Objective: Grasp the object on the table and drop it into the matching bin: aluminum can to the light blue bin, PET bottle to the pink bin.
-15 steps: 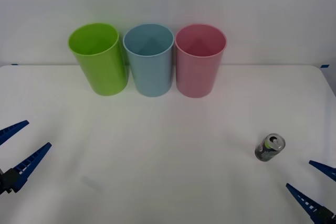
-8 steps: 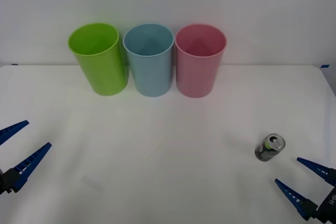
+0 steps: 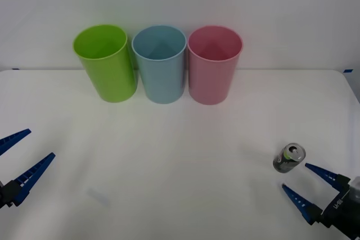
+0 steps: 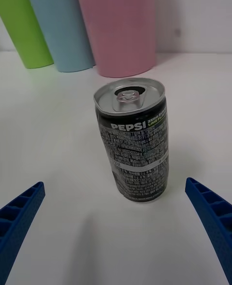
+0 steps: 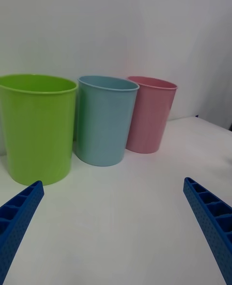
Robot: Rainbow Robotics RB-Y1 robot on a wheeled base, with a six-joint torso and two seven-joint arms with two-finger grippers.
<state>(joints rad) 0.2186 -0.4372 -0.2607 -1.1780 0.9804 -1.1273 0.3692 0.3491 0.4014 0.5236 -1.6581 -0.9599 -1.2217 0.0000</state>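
Can (image 3: 289, 158) stands upright on the table (image 3: 180, 161), near right part, well apart from the bins. Silver top and pull tab face up; the dark label reads PEPSI in the right wrist view (image 4: 135, 144).

Right gripper (image 3: 308, 184) sits low at the near right corner, just near of the can, fingers spread wide and not touching it. In the right wrist view the can stands between and beyond the two blue fingertips (image 4: 21, 207).

Left gripper (image 3: 25, 151) hangs at the near left edge, fingers apart, holding nothing.

Three bins stand in a row at the far side: green bin (image 3: 106, 63) on the left, light blue bin (image 3: 160, 63) in the middle, pink bin (image 3: 214, 64) on the right, all upright, just beside one another.
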